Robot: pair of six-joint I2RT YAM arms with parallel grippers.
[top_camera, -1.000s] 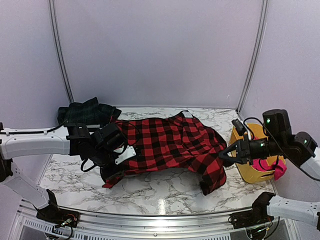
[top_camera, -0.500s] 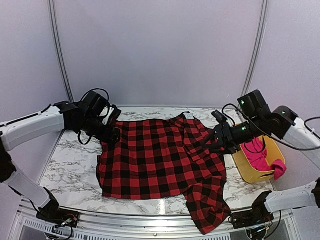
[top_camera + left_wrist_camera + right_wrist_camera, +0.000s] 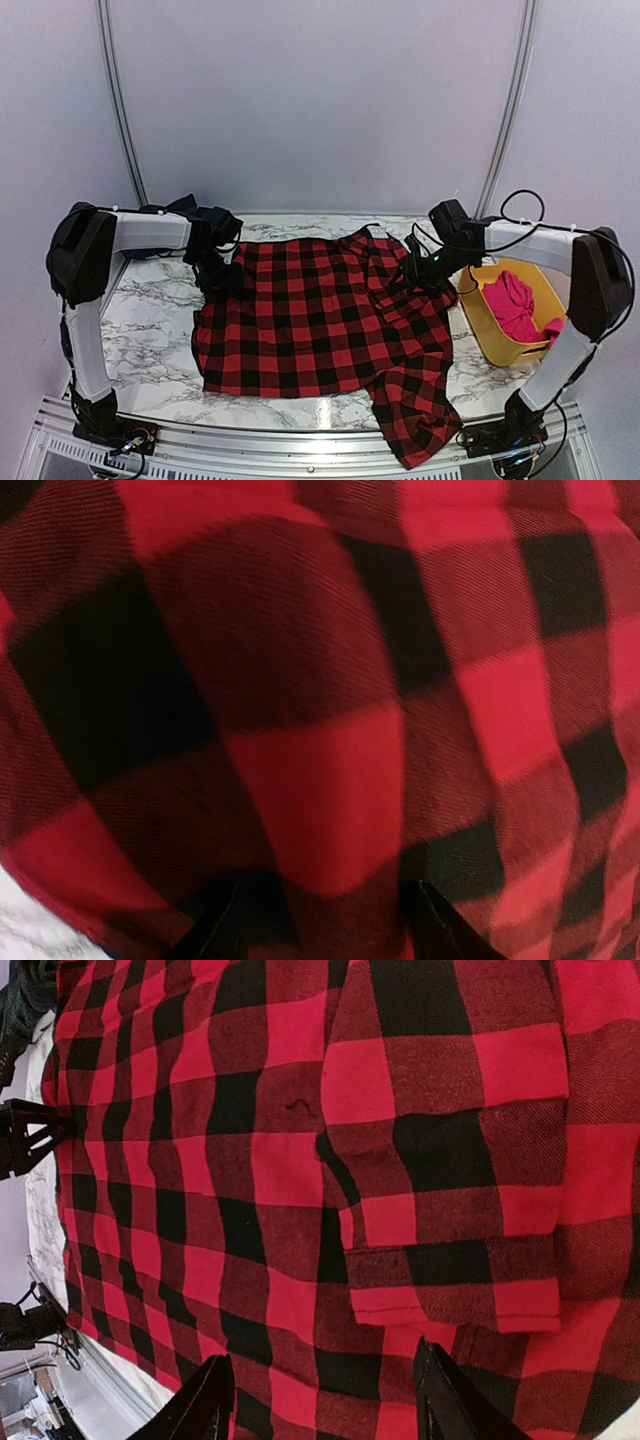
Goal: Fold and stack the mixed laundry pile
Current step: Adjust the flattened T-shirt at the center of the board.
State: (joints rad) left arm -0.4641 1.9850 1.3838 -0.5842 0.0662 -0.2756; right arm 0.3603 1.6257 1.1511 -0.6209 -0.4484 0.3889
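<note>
the left claw point(image 3: 320, 932) has its two black fingertips standing apart, low over a red-and-black checked flannel garment point(image 3: 330, 730) that fills its whole wrist view. no fold of cloth shows pinched between them. from above, this claw point(image 3: 218, 268) sits at the garment's far left corner.

the right claw point(image 3: 325, 1400) is parted too, with nothing between its fingers. it hovers over a hemmed flap of the same checked cloth. in the overhead view it point(image 3: 412, 272) is at the garment's far right side.

the checked garment point(image 3: 320, 320) lies spread across the middle of the white marbled counter point(image 3: 140, 340), mostly flat. its near right part is rumpled and droops over the counter's near edge. a plain magenta-pink garment point(image 3: 510, 300) is bunched inside a yellow plastic tub point(image 3: 483, 340) at the right end. a scrap of dark green-black plaid cloth point(image 3: 25, 990) shows at the far left, mostly hidden.

judging by this layout, the step in hand is laying the checked garment out flat, ready for its first fold. only the dark plaid cloth is folded so far, so the task is at an early stage.

the next move probably calls for drawing the drooping part back onto the counter and smoothing it. then both claws would need to close on matching edges and carry them across together.
</note>
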